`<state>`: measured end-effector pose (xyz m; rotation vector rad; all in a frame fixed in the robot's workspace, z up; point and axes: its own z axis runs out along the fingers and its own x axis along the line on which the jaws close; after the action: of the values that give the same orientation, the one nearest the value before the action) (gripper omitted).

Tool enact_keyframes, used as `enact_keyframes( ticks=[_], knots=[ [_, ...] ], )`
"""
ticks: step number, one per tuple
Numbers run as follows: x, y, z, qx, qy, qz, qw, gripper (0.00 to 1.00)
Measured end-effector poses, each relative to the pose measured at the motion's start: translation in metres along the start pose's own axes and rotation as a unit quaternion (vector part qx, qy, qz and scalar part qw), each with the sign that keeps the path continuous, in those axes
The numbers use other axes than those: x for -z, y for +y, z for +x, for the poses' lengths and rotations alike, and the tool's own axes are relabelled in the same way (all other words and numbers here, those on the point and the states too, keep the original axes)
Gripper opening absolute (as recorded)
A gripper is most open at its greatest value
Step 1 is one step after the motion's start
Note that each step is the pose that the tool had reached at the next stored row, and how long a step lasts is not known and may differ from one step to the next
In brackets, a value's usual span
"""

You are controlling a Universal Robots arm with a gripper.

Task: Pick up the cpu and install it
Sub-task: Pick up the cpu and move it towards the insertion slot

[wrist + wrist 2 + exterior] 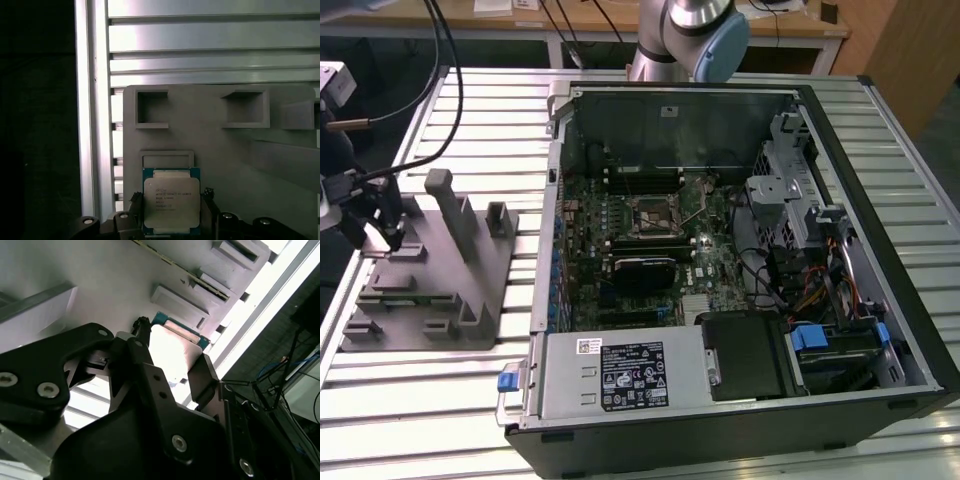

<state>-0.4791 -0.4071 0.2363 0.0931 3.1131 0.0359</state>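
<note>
Down at the exterior view's left with the gripper (388, 238), low against the grey fixture (440, 290) on the slatted metal bench (450, 110). Pinching the cpu (171, 202) between the jaws, with dark fingers (209, 200) tight against two opposite edges in the first wrist view. Holding it flat, silvery-beige metal top toward that camera, thin green rim around it. Backed there by the fixture's grey face, just beside a shallow square recess (166, 159) and near two deeper square pockets (152, 107). Caught again in the second wrist view as a bright plate with a green edge, wedged between the black finger links. Well apart from all this, filling the middle and the exterior view's right, an open computer case (680, 125) lying on its side, with the black square-framed socket (653, 215) on the green motherboard (710, 265) inside. Reaching in from the top edge of the exterior view, the silver and blue arm (705, 30)
</note>
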Motion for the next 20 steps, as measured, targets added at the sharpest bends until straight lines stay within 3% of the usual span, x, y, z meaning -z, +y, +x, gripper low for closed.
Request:
enact_keyframes(
  ticks=[20],
  knots=[
    [0.0628,0.0019,-0.0016,0.0,-0.0007,0.0047,1.0,0.54]
  ],
)
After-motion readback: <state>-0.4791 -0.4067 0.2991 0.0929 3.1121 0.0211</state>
